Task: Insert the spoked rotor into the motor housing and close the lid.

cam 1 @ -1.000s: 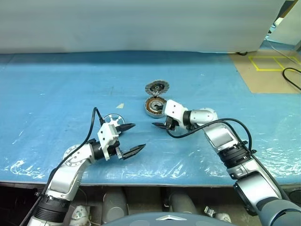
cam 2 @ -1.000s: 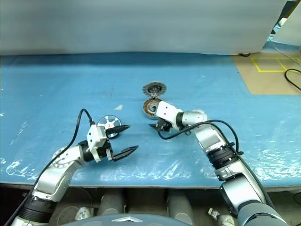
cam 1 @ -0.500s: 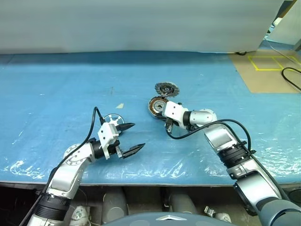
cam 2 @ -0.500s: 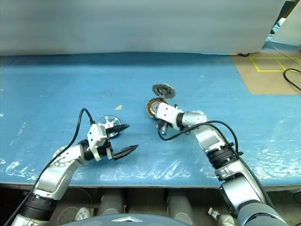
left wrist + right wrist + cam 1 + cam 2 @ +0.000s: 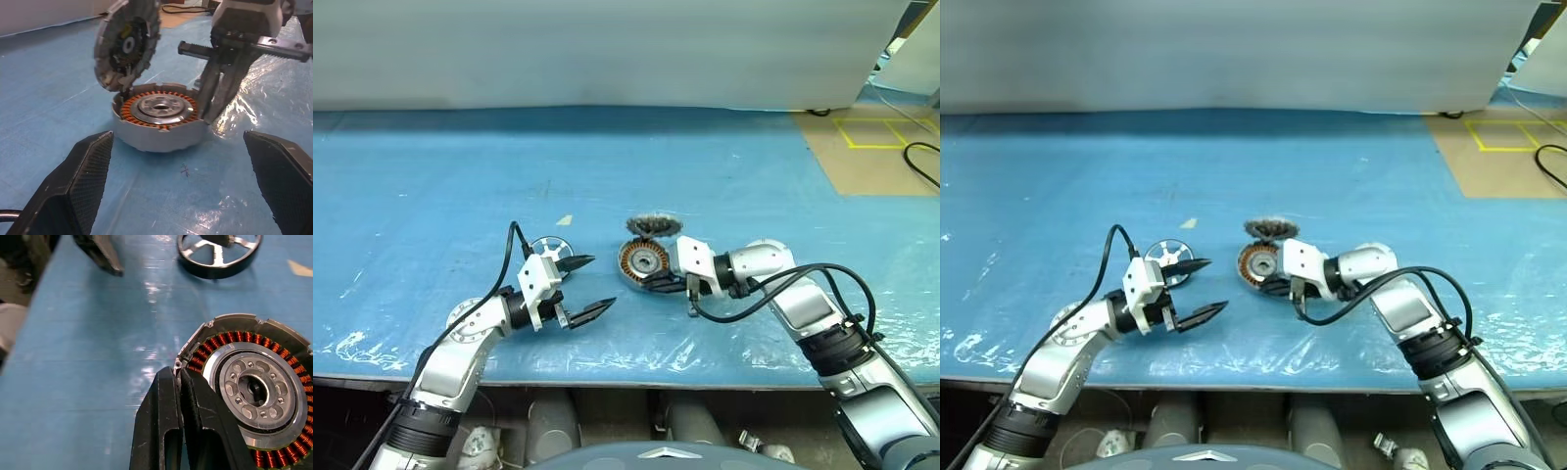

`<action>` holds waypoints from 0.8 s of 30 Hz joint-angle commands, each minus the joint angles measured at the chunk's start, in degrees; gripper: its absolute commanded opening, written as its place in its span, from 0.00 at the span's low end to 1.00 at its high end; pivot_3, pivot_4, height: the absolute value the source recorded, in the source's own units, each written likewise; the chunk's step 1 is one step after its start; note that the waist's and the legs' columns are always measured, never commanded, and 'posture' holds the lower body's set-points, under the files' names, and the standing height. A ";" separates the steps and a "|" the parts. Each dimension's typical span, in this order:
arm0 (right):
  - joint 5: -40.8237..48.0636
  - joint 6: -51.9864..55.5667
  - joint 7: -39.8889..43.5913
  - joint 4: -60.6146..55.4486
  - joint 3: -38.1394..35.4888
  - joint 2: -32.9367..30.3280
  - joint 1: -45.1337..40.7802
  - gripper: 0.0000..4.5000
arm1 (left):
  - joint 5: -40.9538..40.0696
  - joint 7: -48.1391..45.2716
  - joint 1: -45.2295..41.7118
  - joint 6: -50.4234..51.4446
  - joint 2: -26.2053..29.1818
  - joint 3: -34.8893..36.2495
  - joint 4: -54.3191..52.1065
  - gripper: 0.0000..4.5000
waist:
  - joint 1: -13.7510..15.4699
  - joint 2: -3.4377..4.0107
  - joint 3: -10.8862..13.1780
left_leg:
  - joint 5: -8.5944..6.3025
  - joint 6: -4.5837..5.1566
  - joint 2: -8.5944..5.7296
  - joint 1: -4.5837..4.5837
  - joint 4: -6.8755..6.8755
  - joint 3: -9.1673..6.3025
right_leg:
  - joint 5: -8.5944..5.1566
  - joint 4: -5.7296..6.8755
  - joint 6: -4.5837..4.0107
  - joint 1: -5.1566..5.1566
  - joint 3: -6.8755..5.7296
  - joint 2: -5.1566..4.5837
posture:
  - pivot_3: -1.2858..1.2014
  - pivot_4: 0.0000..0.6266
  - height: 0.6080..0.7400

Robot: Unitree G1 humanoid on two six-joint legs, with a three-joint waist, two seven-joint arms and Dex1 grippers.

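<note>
The motor housing (image 5: pixel 642 262), a silver cup with copper windings, lies open-side up on the blue table. The lid (image 5: pixel 653 226) stands tilted on edge against the housing's far rim, ribbed face toward me (image 5: pixel 128 44). My right gripper (image 5: pixel 651 285) reaches in from the right, shut on the housing's near rim (image 5: pixel 180 372). The spoked rotor (image 5: pixel 551 248) lies flat to the left, just behind my left gripper (image 5: pixel 600 282). That gripper is open, holds nothing and points at the housing (image 5: pixel 161 139) from a short way off.
The blue plastic-covered table ends at its front edge (image 5: pixel 607 360) close below both arms. A small scrap of tape (image 5: pixel 565 220) lies behind the rotor. At the far right is brown floor with yellow tape marks (image 5: pixel 871 132) and a black cable (image 5: pixel 920 162).
My right gripper has shut and drawn back toward the front edge. The housing slid with it, and the lid, tilted up, came along. The left arm has kept still.
</note>
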 commanded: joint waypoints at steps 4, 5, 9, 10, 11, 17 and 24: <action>1.24 2.91 0.28 -3.77 0.45 -0.78 1.09 0.01 | -0.27 -0.04 -0.18 -0.73 -0.16 0.10 -0.84 1.00 | 0.01 0.00 0.00 | 0.00 0.00 -0.01 0.05 0.00 0.00 | 0.00 0.03 0.00 0.07 0.03 -0.08 | 0.52 0.24 1.00; 0.77 2.47 -0.31 -3.44 0.45 -0.51 0.95 0.01 | -0.24 -0.03 -0.23 -0.73 -0.18 0.06 -0.82 1.00 | -0.01 0.00 0.00 | 0.00 0.00 -0.04 0.05 0.00 0.00 | 0.00 0.03 0.00 0.07 0.03 -0.11 | 0.52 0.24 1.00; -0.53 -0.07 -2.66 -1.17 0.08 0.83 0.20 0.01 | -0.10 -0.10 -0.54 -0.69 -0.19 -0.09 -0.65 1.00 | -0.15 0.00 -0.01 | 0.00 0.00 -0.15 0.05 0.00 0.00 | 0.00 0.05 0.00 0.07 0.02 -0.22 | 0.52 0.24 1.00; -0.29 0.02 -2.72 -0.91 -0.05 1.06 0.22 0.01 | -0.06 -0.11 -0.60 -0.65 -0.15 -0.11 -0.64 1.00 | -0.16 0.00 -0.01 | 0.00 0.00 -0.16 0.05 0.00 -0.01 | 0.00 0.05 0.00 0.07 0.02 -0.23 | 0.52 0.24 1.00; -0.10 0.04 -2.76 -0.74 -0.14 1.23 0.28 0.12 | -0.02 -0.10 -0.64 -0.62 -0.10 -0.13 -0.64 1.00 | -0.14 0.00 -0.01 | 0.00 0.00 -0.18 0.04 0.00 -0.01 | 0.00 0.05 0.00 0.07 0.02 -0.24 | 0.52 0.24 1.00; 1.87 -1.26 -4.56 -0.24 -2.12 3.50 0.31 0.52 | -0.08 0.02 -0.69 -0.24 -0.01 -0.17 -0.92 1.00 | -0.15 0.00 0.00 | 0.00 0.00 -0.22 0.02 0.00 -0.02 | -0.01 0.05 0.01 0.06 0.02 -0.29 | 0.52 0.24 1.00; 4.75 -1.58 -4.38 -1.39 -4.84 3.49 0.53 0.52 | -0.06 0.15 -0.99 0.27 -0.33 -0.76 -1.22 1.00 | -0.08 0.00 -0.01 | 0.00 0.00 -0.26 0.00 0.00 -0.03 | -0.02 0.04 0.03 0.06 0.02 -0.32 | 0.52 0.24 1.00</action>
